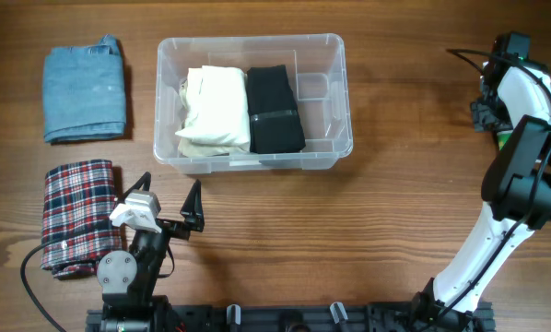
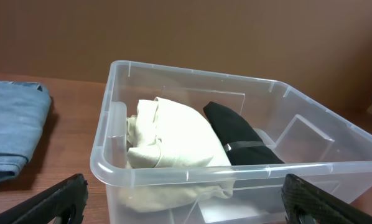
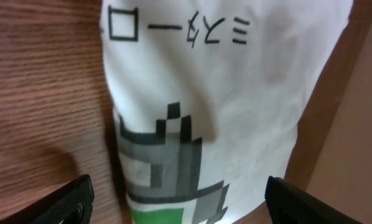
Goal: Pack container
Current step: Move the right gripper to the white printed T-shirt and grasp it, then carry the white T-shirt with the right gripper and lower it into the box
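The clear container [image 1: 252, 39] stands at the table's middle back. It holds a folded cream cloth [image 1: 216, 109] and a folded black cloth [image 1: 274, 109], with its right end bare. My left gripper [image 1: 172, 198] is open and empty, just in front of the container's near left corner. In the left wrist view the container's rim [image 2: 267, 169], the cream cloth [image 2: 173, 137] and the black cloth [image 2: 239, 140] fill the view between my open fingers [image 2: 186, 208]. My right gripper [image 1: 490, 115] is at the far right edge. It hangs open [image 3: 180, 205] over a white printed cloth [image 3: 223, 93].
A folded denim cloth [image 1: 85, 89] lies left of the container and shows in the left wrist view [image 2: 12, 124]. A folded plaid cloth [image 1: 76, 217] lies at the front left, beside the left arm. The white printed cloth has grey and green pixel marks.
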`<state>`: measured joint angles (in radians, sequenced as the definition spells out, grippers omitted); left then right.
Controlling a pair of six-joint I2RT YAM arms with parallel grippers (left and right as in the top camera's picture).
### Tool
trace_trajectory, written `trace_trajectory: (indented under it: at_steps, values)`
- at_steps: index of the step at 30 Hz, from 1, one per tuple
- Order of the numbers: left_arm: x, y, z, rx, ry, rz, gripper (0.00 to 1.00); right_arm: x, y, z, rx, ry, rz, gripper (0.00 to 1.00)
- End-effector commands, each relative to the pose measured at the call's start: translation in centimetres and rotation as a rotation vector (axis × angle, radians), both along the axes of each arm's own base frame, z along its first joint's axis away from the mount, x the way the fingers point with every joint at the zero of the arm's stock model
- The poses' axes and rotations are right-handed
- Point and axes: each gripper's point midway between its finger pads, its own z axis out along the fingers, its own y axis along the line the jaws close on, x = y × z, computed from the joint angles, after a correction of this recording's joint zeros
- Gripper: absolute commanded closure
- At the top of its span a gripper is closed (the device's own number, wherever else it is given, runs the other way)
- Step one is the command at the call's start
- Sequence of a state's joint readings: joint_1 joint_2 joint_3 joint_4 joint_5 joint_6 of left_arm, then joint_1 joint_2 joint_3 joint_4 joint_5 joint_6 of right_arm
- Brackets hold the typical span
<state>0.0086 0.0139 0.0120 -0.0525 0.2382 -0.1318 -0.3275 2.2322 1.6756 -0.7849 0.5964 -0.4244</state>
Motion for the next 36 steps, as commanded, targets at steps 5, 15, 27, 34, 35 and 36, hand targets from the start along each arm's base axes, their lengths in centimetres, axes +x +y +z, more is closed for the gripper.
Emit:
trace_trajectory:
  at_steps: [5, 15, 27, 34, 35, 36]
  values:
    - [0.0, -0.1, -0.2, 0.019, -0.005, -0.009, 0.0, -1.2, -0.6, -3.7, -0.025, 0.117, 0.005, 0.12]
    - [0.0, -0.1, -0.2, 0.019, -0.005, -0.009, 0.0, -1.3, -0.6, -4.8, 0.058, 0.099, 0.012, 0.28]
    - [0.0, -0.1, -0.2, 0.019, -0.005, -0.009, 0.0, -0.9, 0.2, -6.0, 0.191, 0.025, -0.006, 0.58]
    - [0.0, -0.1, -0.2, 0.019, -0.005, -0.009, 0.0, -1.0, 0.2, -5.7, 0.186, -0.011, -0.078, 0.95]
    - [0.0, -0.1, -0.2, 0.018, -0.005, -0.009, 0.0, -1.0, 0.1, -5.4, 0.185, -0.023, -0.089, 0.96]
    - [0.0, -0.1, -0.2, 0.018, -0.005, -0.009, 0.0, -0.7, 0.1, -4.8, 0.18, -0.046, -0.107, 0.96]
